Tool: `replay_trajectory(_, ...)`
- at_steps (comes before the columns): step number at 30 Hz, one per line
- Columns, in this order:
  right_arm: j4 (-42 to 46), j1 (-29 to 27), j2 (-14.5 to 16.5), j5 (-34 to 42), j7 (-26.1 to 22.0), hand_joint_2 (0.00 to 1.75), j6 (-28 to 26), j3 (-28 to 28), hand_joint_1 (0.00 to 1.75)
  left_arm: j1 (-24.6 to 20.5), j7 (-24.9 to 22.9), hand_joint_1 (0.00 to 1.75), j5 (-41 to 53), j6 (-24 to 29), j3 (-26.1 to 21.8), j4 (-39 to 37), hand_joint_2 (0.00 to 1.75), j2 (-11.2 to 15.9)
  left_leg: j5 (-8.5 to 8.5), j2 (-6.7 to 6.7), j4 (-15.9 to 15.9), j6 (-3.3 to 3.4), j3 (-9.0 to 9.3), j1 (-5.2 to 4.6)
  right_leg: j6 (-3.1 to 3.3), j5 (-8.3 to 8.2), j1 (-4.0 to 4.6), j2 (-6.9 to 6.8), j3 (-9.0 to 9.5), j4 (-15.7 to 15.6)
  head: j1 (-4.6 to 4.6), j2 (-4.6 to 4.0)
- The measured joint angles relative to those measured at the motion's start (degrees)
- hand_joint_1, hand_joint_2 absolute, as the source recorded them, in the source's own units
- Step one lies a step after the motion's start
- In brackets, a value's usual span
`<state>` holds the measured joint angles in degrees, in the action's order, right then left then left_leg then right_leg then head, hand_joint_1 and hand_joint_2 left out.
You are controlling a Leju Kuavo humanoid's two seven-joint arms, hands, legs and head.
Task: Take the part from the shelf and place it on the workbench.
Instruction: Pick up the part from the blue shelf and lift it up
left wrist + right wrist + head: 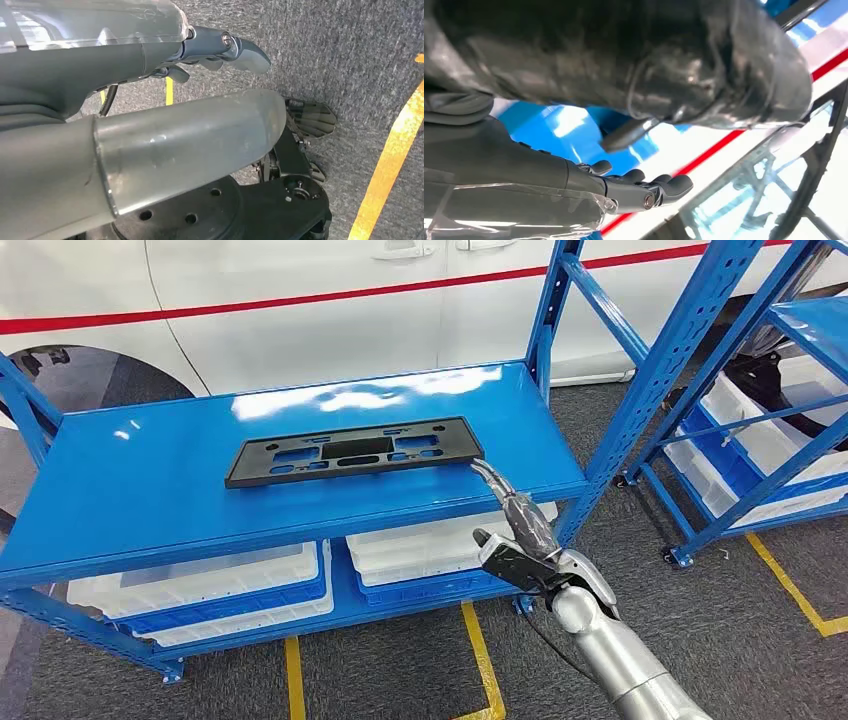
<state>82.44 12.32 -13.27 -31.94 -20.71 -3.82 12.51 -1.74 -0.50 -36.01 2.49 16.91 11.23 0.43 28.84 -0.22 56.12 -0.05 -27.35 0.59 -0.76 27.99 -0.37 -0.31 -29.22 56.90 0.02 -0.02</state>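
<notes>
The part is a long black plastic plate with several cut-outs, lying flat in the middle of the blue shelf top. My right hand reaches up at the shelf's front right edge, fingers stretched out, the tips just short of the plate's right end. It holds nothing. The right wrist view has that hand with fingers extended before the blue shelf. My left hand hangs over grey carpet with its fingers curled in slightly and nothing in it.
White bins in blue trays fill the shelf's lower level. A second blue rack with white bins stands at the right. A white vehicle with a red stripe is behind. Yellow floor lines mark the grey carpet.
</notes>
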Motion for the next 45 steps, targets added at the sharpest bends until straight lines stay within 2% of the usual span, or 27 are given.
replay_trajectory(15, -2.93, 14.49, -5.64, -19.33, 7.51, 0.00, -8.61, 13.63, 0.00, -0.34, -0.48, 0.00, 0.61, -3.48, 1.94, -0.26, 0.00, 0.50, -0.02, 0.00, 0.02, 0.02, -0.01, 0.00, 0.01, -0.04, 0.00, 0.00, -0.04, 0.01, 0.00, 0.00)
replay_trajectory(19, -4.04, 17.65, -6.67, -22.77, 9.90, 1.75, -11.19, 16.80, 0.00, -0.50, -1.18, 0.00, 1.28, -4.91, 2.96, -0.27, 0.00, 0.66, -0.02, 0.00, 0.03, 0.01, -0.01, 0.00, 0.01, -0.05, 0.00, 0.01, -0.06, 0.01, 0.00, 0.00)
replay_trajectory(23, -4.58, 19.29, -7.13, -23.12, 11.27, 1.75, -11.98, 19.11, 0.00, -0.75, -1.68, 0.00, 1.81, -5.74, 3.87, -0.30, 0.00, 0.77, -0.02, 0.00, 0.03, 0.02, -0.02, 0.00, 0.01, -0.05, 0.00, 0.01, -0.07, 0.01, 0.00, 0.00)
replay_trajectory(30, -4.75, 19.53, -7.14, -19.94, 11.40, 1.75, -9.67, 20.71, 0.00, -0.91, -1.70, 0.00, 2.14, -5.60, 4.43, -0.31, 0.00, 0.98, -0.02, 0.00, 0.03, 0.02, -0.04, 0.00, 0.01, -0.05, 0.00, 0.00, -0.08, 0.01, 0.00, 0.00)
replay_trajectory(45, -4.74, 19.50, -7.05, -13.72, 9.50, 1.75, -5.30, 22.12, 0.00, -1.02, -1.53, 0.00, 2.11, -5.57, 4.85, -0.33, 0.00, 1.12, -0.02, 0.00, 0.04, 0.02, -0.05, 0.00, 0.01, -0.05, 0.00, 0.00, -0.09, 0.01, 0.00, 0.00)
